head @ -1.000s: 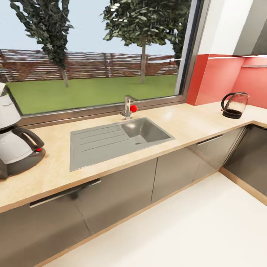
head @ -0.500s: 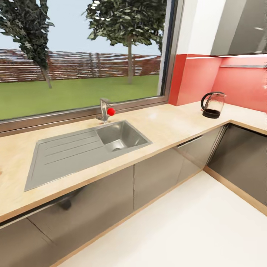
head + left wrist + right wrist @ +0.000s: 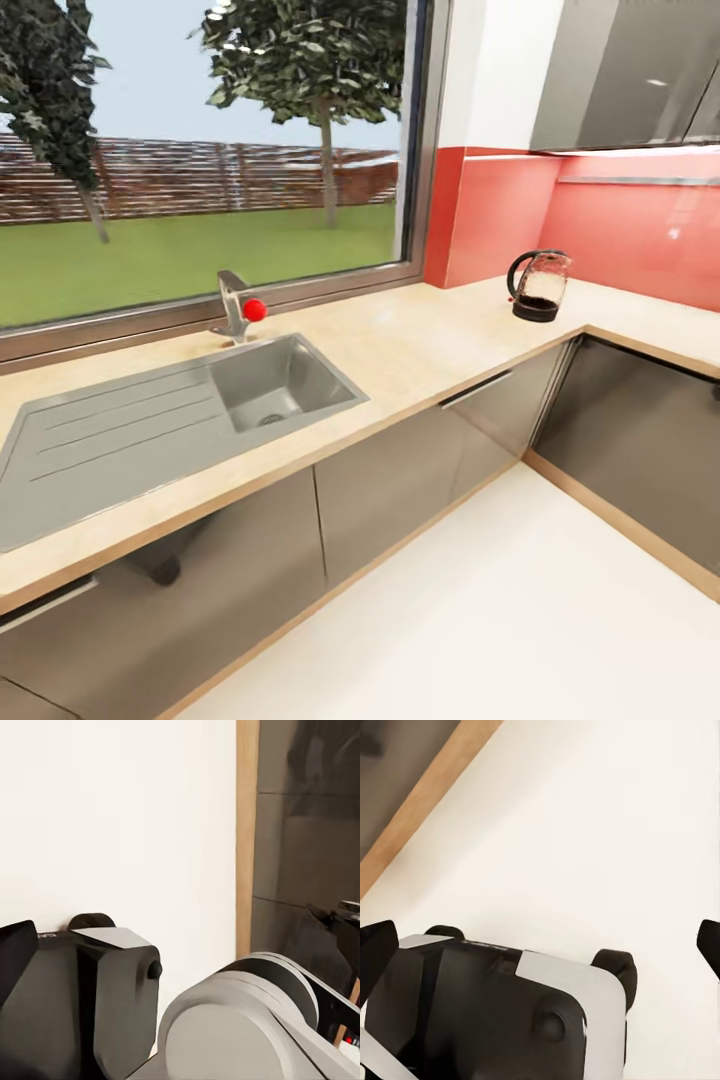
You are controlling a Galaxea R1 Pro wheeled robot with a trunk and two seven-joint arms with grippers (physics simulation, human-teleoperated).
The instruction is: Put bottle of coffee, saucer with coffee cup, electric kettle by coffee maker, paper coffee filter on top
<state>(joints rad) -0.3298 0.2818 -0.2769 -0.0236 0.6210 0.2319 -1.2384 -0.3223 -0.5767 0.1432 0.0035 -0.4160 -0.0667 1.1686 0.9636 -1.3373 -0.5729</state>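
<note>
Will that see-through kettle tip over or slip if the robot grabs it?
The kettle probably won't tip easily: it sits on a wide black base. Its rounded glass body looks smooth, so likely slippery and breakable. The black handle seems the safer place to grab.

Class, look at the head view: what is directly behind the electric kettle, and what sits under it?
Behind the electric kettle is the red backsplash wall. Under it lies the kitchen countertop, near the corner. The patch of counter beneath its black base is covered, so it cannot be seen.
</note>
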